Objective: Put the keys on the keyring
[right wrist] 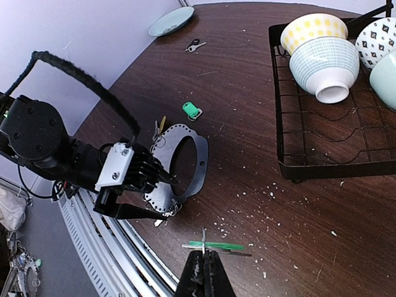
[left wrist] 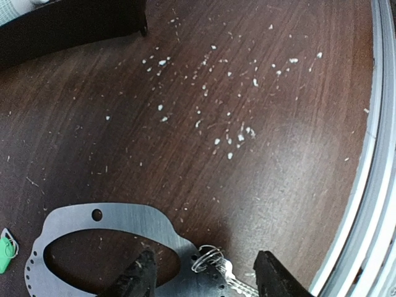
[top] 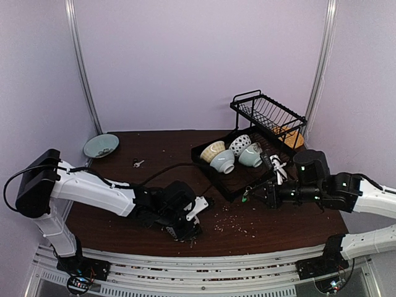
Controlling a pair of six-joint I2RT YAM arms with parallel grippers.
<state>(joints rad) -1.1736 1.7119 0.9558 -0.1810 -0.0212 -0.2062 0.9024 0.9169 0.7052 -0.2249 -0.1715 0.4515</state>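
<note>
The keyring (right wrist: 201,154) is a flat silver ring-shaped plate with small holes round its rim, lying on the dark table; it also shows in the left wrist view (left wrist: 124,223). My left gripper (left wrist: 207,277) is open, its fingers straddling the plate's near edge, where a small wire ring with a silver key (left wrist: 213,260) sits. My right gripper (right wrist: 204,263) is shut on a green-tagged key (right wrist: 216,245), held above the table right of the plate. A green tag (right wrist: 192,110), a yellow-headed key (right wrist: 162,122) and silver keys (right wrist: 195,45) lie loose.
A black dish tray (top: 210,167) holding several bowls stands at the back right, with a wire rack (top: 269,114) behind it. A teal plate (top: 101,146) sits at the far left. White crumbs dot the table. The metal rail (left wrist: 380,185) edges the near side.
</note>
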